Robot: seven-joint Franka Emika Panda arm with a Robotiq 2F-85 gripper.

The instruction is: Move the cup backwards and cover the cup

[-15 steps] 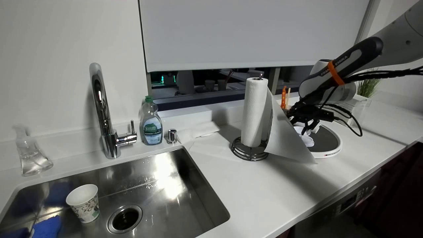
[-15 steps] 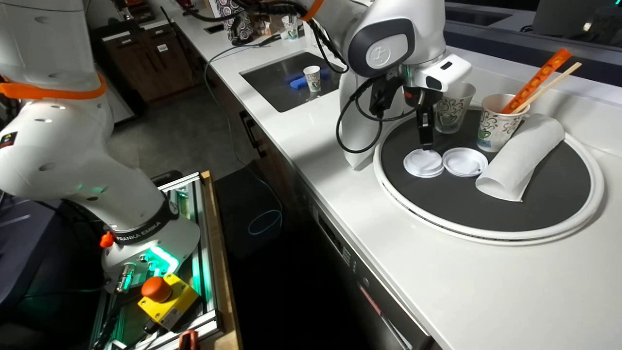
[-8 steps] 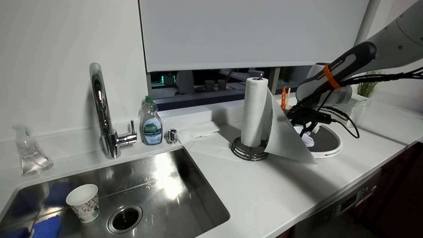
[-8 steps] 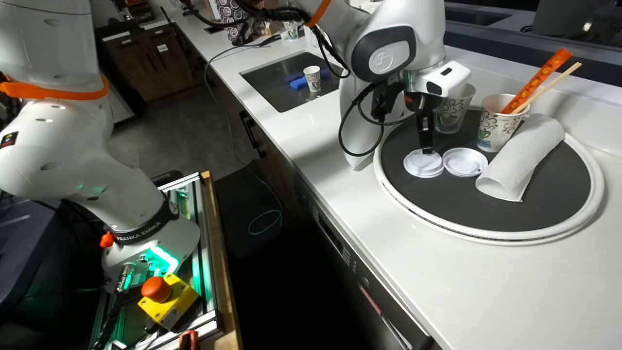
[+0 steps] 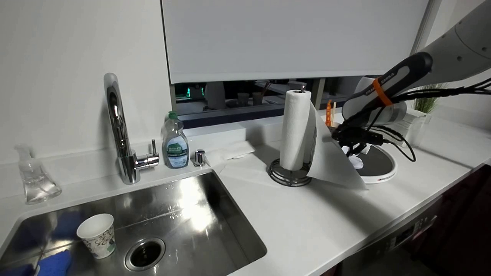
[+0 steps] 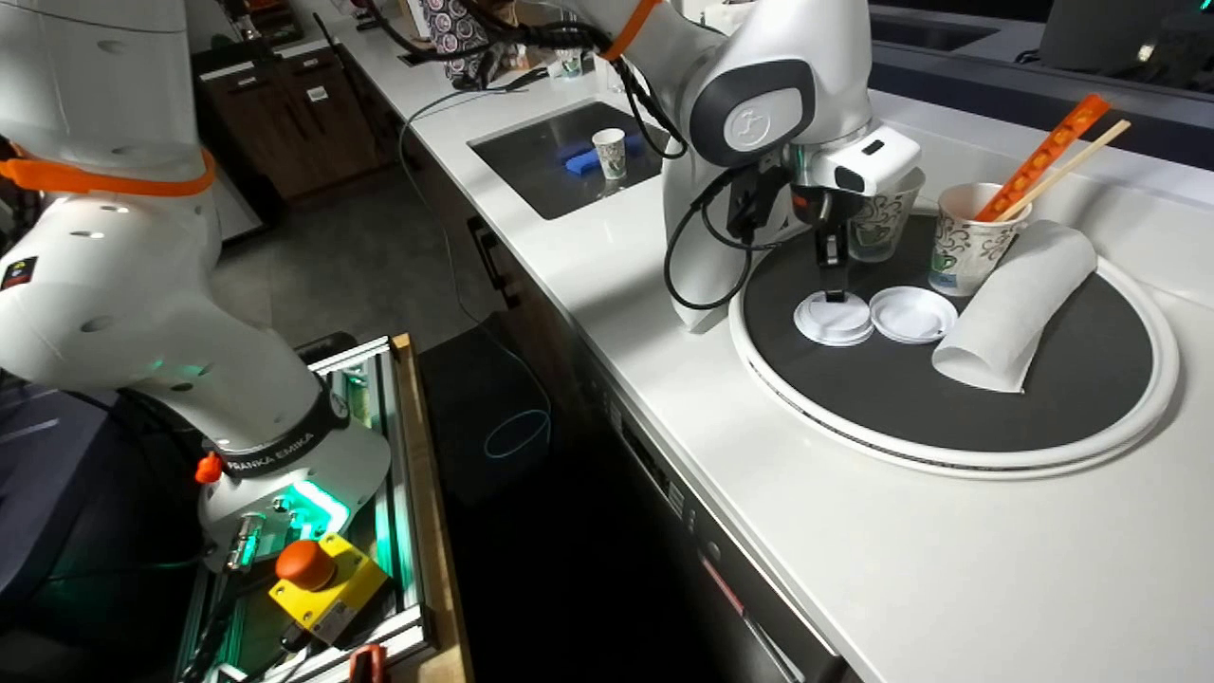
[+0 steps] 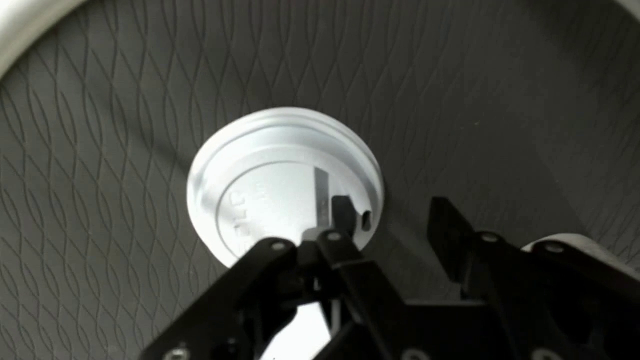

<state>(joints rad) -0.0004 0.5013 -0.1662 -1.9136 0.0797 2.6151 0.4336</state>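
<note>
The gripper [image 7: 392,215] is pointed downward at the round tray [image 6: 948,408], which is placed on the white bench [image 6: 1043,579] between the front edge and the back edge. Its fingers [image 7: 344,215] are set apart and nothing is grasped by them; whether this is the full opening cannot be told. In the wrist view, a finger is seen over a white lid [image 7: 280,190], close to the small drinking hole [image 7: 366,220], and the opposite finger is seen beyond the rim, over the dark surface of the tray. It cannot be decided whether the lid is touched. Just beside it, another lid [image 6: 913,315] is laid on the tray.

Several patterned cups are shown, and which cup is meant by the task cannot be told. On the tray, toward the back edge of the bench, a partly hidden cup [image 6: 882,228] is seen behind the gripper in an exterior view, and near it an upright cup [image 6: 963,251] is placed, in which an orange stick [image 6: 1043,161] and a slim pale stick [image 6: 1067,171] are leaned. A curled white sheet [image 6: 1020,304] is laid near this upright cup. In both exterior views a sink cup [image 5: 98,235] is shown; it is placed in the metal sink [image 5: 184,245], beside the drain [image 5: 145,255]. Between the sink and the tray, a paper towel roll [image 5: 295,130] is stood upright on a wire stand [image 5: 290,180].
</note>
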